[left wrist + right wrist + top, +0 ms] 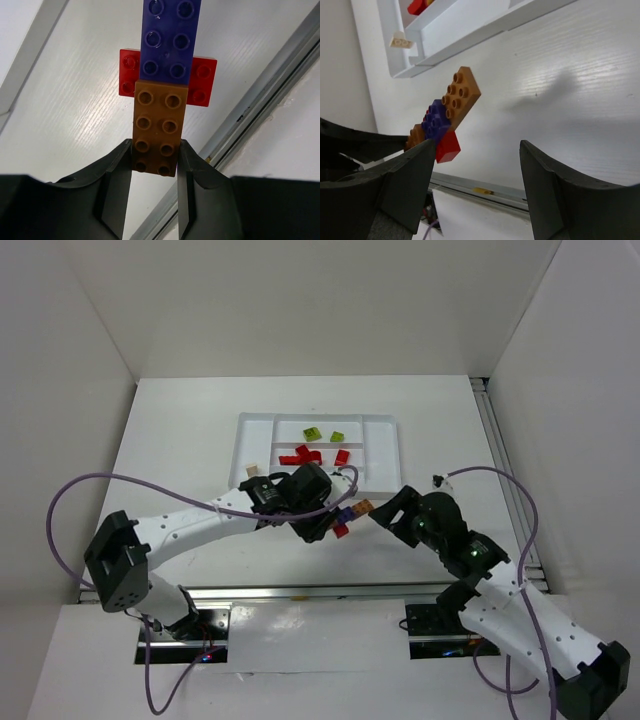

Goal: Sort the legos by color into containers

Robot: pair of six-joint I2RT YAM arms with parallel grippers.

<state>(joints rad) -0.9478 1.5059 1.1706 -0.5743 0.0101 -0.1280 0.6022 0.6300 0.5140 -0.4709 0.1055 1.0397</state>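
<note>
A joined stack of legos hangs well above the table in front of the tray (380,445). It is made of an orange-brown brick (157,127), a blue-purple brick (169,42) and a red brick (202,80) underneath. My left gripper (155,162) is shut on the near end of the orange-brown brick. From the right wrist the stack shows a second orange-brown brick (463,95) at its far end. My right gripper (476,150) stands open just right of the stack (352,512), touching nothing. Two green bricks (313,433), red bricks (300,455) and a tan brick (251,471) lie in the tray's compartments.
A metal rail (250,110) runs along the table's near edge, below the stack. White walls enclose the table on the left, back and right. The tray's near wall (470,35) lies just beyond the stack.
</note>
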